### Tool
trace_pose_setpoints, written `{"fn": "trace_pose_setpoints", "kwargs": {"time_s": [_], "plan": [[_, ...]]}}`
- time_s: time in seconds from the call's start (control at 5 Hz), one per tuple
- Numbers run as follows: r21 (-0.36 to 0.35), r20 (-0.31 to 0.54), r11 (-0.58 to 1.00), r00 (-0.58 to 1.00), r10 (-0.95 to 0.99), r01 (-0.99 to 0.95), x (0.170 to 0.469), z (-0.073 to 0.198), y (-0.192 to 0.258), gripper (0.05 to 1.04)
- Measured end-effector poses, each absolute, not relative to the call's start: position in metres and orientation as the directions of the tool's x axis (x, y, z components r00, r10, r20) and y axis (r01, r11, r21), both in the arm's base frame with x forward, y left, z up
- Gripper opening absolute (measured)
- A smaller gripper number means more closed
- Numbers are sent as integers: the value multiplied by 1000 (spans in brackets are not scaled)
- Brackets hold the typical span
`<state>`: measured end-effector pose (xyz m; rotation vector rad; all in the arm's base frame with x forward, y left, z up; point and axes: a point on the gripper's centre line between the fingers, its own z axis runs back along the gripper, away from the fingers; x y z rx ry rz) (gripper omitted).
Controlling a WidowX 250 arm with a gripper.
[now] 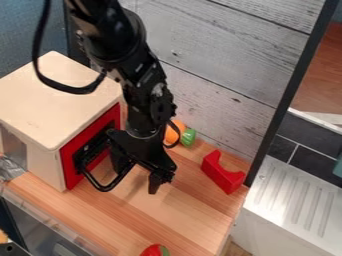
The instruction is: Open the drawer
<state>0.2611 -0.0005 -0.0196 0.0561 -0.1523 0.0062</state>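
Left of the gripper (pixel 138 179) stands a cream box (pixel 57 102), with the drawer's red front (pixel 70 172) on the side toward it, seemingly closed. A black handle (pixel 95 147) sits on that front, just beside the gripper, and a black loop (pixel 103 189) curves between them. The gripper hangs low over the wooden counter (pixel 133 220), its fingers apart. Nearer the camera than the gripper lies a red-and-green piece (pixel 153 250); behind it, an orange piece (pixel 175 131) and a green one (pixel 189 137). Right of it rests a red notched block (pixel 222 175); farther right, a ridged white drainboard (pixel 294 197).
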Motion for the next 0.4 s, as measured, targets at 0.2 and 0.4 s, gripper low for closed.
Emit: {"fn": "trace_pose_setpoints", "kwargs": {"time_s": [0.2,0.4], "plan": [[79,118,997,993,14,-24,262,-33,0,999],[105,91,994,996,15,-25,261,-41,4,953]]}}
